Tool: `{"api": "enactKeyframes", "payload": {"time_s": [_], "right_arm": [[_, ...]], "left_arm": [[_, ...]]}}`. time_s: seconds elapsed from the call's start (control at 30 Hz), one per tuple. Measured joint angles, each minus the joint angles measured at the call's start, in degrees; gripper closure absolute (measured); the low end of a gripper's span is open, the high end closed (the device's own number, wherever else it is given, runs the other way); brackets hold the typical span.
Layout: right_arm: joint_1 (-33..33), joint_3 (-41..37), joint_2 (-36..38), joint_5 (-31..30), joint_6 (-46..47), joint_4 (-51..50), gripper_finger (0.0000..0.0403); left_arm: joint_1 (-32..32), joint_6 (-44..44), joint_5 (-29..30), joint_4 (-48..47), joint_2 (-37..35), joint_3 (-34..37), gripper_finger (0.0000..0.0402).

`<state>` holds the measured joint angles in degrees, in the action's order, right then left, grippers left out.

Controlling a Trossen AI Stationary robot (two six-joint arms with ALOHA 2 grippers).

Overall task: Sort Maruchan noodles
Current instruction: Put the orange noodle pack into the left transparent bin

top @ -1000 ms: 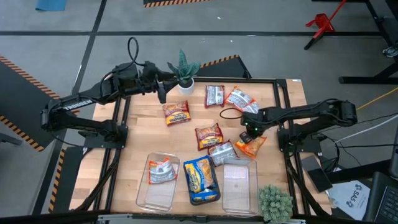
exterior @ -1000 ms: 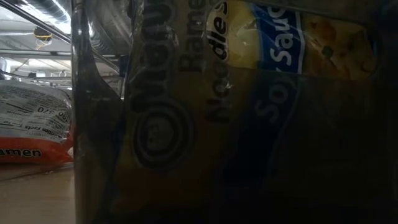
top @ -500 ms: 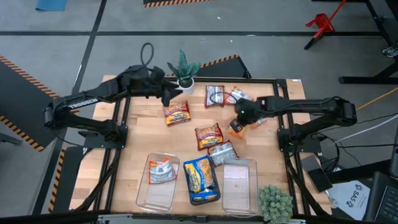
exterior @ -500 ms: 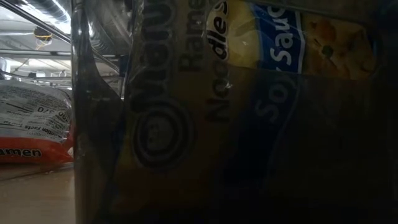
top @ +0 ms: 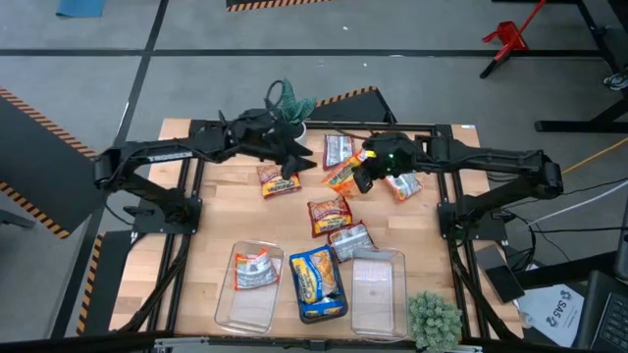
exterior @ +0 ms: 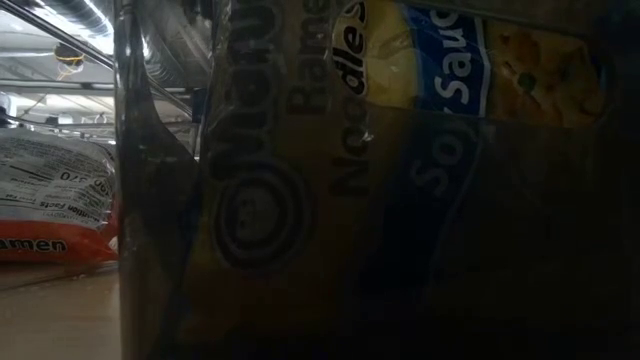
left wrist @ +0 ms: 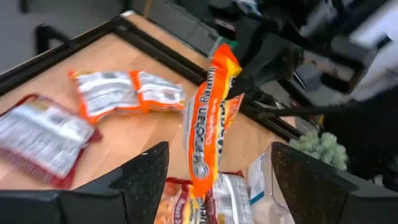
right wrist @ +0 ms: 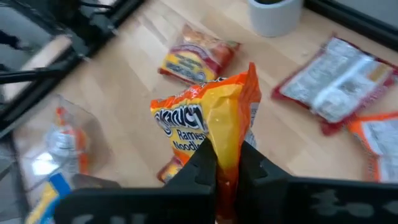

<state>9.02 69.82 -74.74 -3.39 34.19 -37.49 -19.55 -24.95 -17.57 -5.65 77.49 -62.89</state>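
My right gripper (top: 365,175) is shut on an orange Maruchan noodle packet (top: 343,175), held above the table's far middle. My left gripper (top: 292,160) is open just left of it; its fingers (left wrist: 146,177) are still short of the hanging packet (left wrist: 208,124), with a gap between. Loose packets lie flat on the wood: a red-yellow one (top: 279,178), a red-silver one (top: 339,150), an orange-silver one (top: 402,183), another red-yellow one (top: 330,214) and a silver one (top: 350,239). My right gripper pinches one short end of the orange packet (right wrist: 225,149) between its two shut fingers. The fingers slant down from the table's right side. The packet hangs below them, lifted clear of the table, with its printed face toward my left gripper.
Two clear bins stand at the near edge: the left bin (top: 228,304) holds an orange packet (top: 257,270), the right bin is empty, and a blue-yellow packet (exterior: 400,150) lies between them. A potted plant (top: 289,108) stands at the far edge, another plant (top: 434,319) at the near right.
My right gripper has risen from the table's right part, taking the orange packet up clear of the wood and carrying it toward the far middle. My left gripper has come down and toward the table's right, toward the hanging packet.
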Motion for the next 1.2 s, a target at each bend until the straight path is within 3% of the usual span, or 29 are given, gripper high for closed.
{"api": "enactKeyframes", "payload": {"time_s": [0.17,0.83,1.0,1.2], "right_arm": [[-0.04,0.02,0.00,1.60,-0.15,1.84,0.0400],[-0.02,0.04,-0.02,4.36,-1.50,8.17,0.0400],[-0.02,0.04,-0.02,5.57,-1.50,8.37,0.0400],[-0.04,0.04,-0.06,7.46,-1.50,9.18,0.0400]], "left_arm": [[1.25,3.40,-0.17,3.08,3.38,0.00,0.0124],[5.45,1.16,-2.76,15.66,12.25,0.00,0.0128],[6.42,1.11,0.11,15.68,12.25,0.00,0.0159],[6.80,1.05,1.02,15.57,12.25,0.00,0.0224]]}}
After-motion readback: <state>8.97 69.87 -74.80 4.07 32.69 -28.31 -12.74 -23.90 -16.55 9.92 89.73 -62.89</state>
